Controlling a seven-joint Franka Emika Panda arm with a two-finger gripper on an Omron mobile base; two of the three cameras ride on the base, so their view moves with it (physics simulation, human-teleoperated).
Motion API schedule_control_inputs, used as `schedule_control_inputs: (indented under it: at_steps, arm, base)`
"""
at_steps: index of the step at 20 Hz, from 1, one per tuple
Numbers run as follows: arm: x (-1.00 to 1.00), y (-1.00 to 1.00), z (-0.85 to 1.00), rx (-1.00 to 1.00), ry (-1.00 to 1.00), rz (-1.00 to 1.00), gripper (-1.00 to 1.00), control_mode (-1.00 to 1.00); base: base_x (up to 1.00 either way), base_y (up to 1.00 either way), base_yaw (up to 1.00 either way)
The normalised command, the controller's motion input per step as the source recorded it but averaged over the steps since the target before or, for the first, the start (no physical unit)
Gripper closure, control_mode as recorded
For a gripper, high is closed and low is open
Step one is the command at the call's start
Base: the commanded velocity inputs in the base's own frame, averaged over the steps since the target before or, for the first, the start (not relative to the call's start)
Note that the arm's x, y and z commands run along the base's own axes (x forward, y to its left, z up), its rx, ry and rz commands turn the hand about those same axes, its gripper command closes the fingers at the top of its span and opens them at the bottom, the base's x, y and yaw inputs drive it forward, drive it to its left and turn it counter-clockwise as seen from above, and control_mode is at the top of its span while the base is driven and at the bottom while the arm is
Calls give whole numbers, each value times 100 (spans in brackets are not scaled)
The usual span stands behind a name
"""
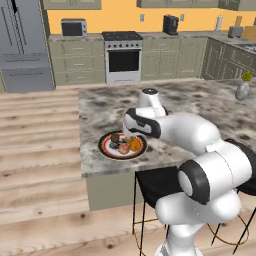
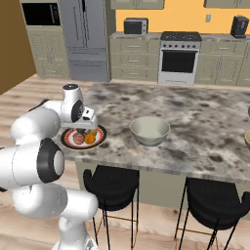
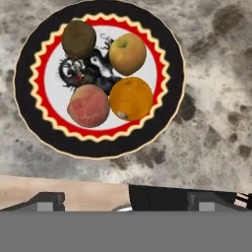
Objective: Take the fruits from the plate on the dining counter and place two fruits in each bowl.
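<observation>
Black stool seat [image 1: 160,182] sits nearest, tucked under the edge of the mottled grey-brown marble worktop [image 1: 200,100]. Jaws [image 3: 125,199] hang above the near worktop edge, spread wide apart, holding nothing; only their dark tips show at the bottom of the hand view. Round flat plate with black rim, red scalloped ring and white centre [image 3: 29,118] lies ahead of the jaws, well clear of them, near the worktop's front edge. All four fruits sit on it, bunched together: round orange fruit [image 3: 131,98] closest to the jaws, pinkish-red fruit [image 3: 88,105] just beside it, yellow-orange fruit [image 3: 127,53] and dark brownish-green fruit [image 3: 78,38] behind. Deep beige bowl [image 2: 150,130] stands on the worktop beside the plate, apart from it.
</observation>
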Motion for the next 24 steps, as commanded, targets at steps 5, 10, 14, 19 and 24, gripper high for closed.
schedule_control_inputs:
  at_steps: [5, 10, 14, 19, 24]
  arm:
    - [28, 0, -2, 0, 0, 0, -100, -100]
    - [0, 0, -21, 0, 0, 0, -100, -100]
    - [0, 0, -40, 0, 1, 0, -100, -100]
    - [-4, 0, -34, 0, 1, 0, -100, -100]
    - [21, 0, -7, 0, 0, 0, -100, -100]
  base:
    - [0, 0, 0]
    - [0, 0, 0]
    - [0, 0, 0]
    - [0, 0, 0]
    - [0, 0, 0]
